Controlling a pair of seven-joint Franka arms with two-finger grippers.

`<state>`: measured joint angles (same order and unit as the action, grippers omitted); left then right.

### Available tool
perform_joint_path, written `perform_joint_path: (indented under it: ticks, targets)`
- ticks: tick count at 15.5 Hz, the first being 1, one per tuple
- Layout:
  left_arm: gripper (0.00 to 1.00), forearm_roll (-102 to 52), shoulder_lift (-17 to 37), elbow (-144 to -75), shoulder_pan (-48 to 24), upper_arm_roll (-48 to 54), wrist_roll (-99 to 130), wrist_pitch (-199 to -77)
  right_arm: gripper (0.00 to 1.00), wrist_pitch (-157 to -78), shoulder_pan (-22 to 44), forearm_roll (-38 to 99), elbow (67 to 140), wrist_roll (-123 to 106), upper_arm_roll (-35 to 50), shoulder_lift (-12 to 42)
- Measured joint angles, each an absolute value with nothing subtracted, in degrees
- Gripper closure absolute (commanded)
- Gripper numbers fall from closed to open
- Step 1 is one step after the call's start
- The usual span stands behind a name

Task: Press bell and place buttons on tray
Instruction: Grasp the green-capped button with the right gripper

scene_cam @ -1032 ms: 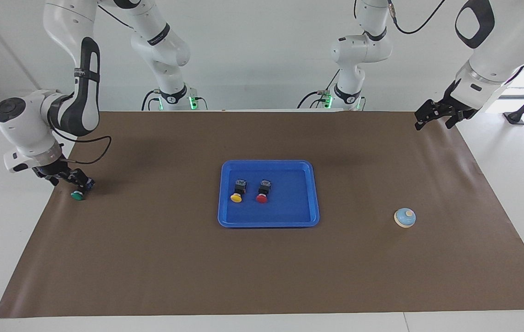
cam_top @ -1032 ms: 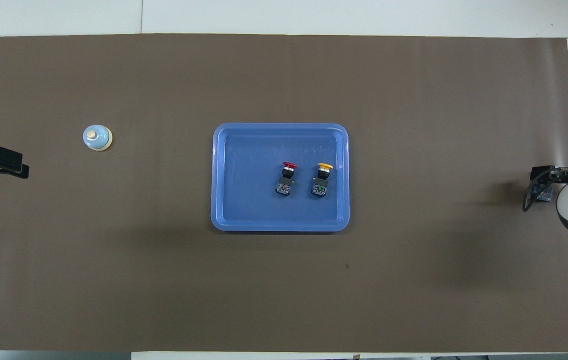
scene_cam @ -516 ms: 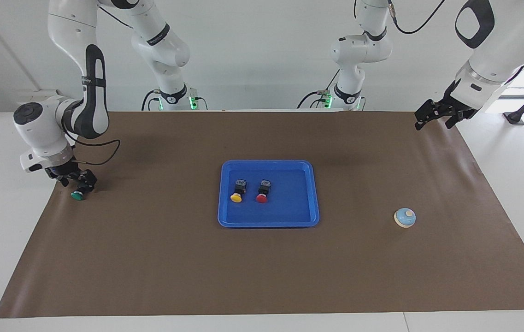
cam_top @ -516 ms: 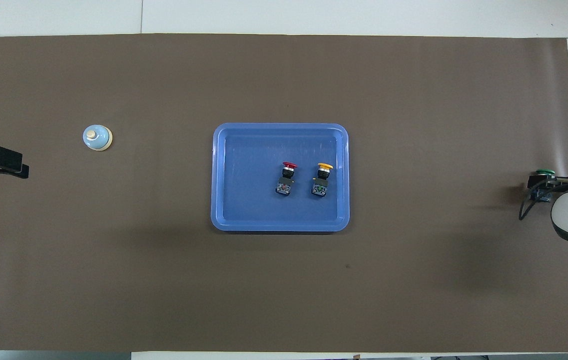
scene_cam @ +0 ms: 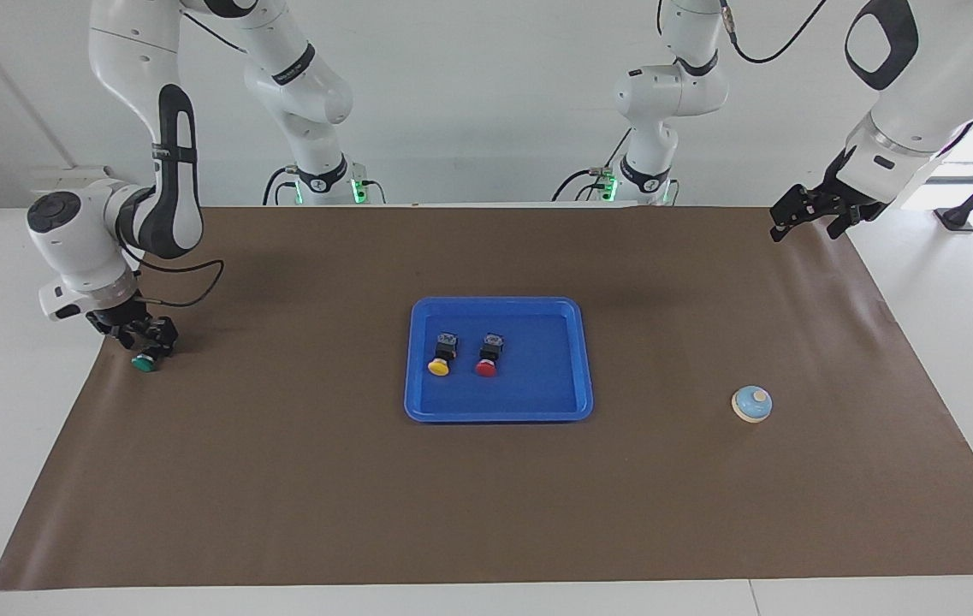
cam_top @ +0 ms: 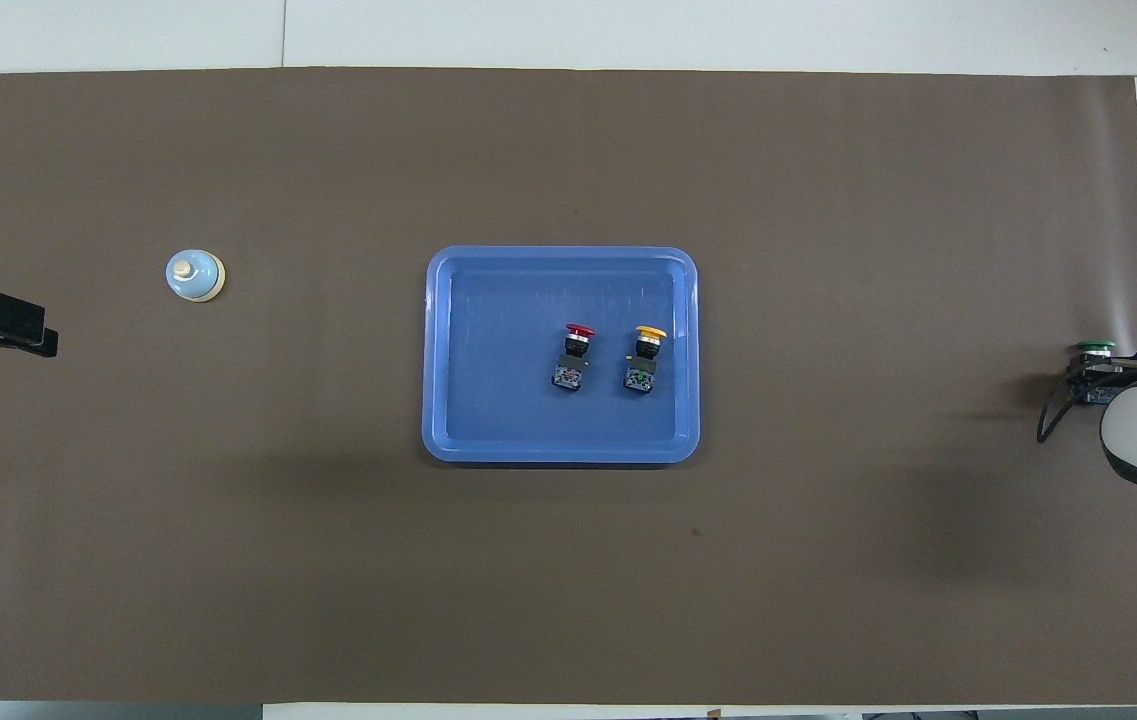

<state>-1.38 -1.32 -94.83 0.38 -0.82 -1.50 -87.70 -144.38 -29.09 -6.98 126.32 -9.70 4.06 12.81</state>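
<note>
Two buttons already lie in the blue tray at the middle of the counter: the yellow button and the red button, side by side and apart, each on its side with its round cap turned away from the robots. The yellow one lies toward the right arm's end of the tray. The third, the green button, is at the right arm's end of the brown mat, near the mat's edge and well apart from the tray. The right gripper is down at it, and its fingers are clamped on the button's black body, with the green cap sticking out past them; in the overhead view the cap shows just clear of the wrist. The bell, light blue with a cream knob, stands on the mat toward the left arm's end, farther from the robots than the tray's middle. The left gripper waits above the mat's corner nearest the left arm's base, its fingers apart and holding nothing.
</note>
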Motion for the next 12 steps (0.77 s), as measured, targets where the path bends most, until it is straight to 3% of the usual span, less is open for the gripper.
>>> perform_joint_path:
  ticks: [6,12]
  targets:
    - [0.00,-1.4,-1.3,-94.8,0.4,-0.8,-1.5,-87.7,1.00,-142.6,-27.7,-6.8,125.3,-10.6,5.2,12.7]
    - [0.00,-1.4,-1.3,-94.8,0.4,-0.8,-1.5,-87.7,1.00,-125.1,-16.1,-5.3,114.0,-1.8,5.9,11.7]
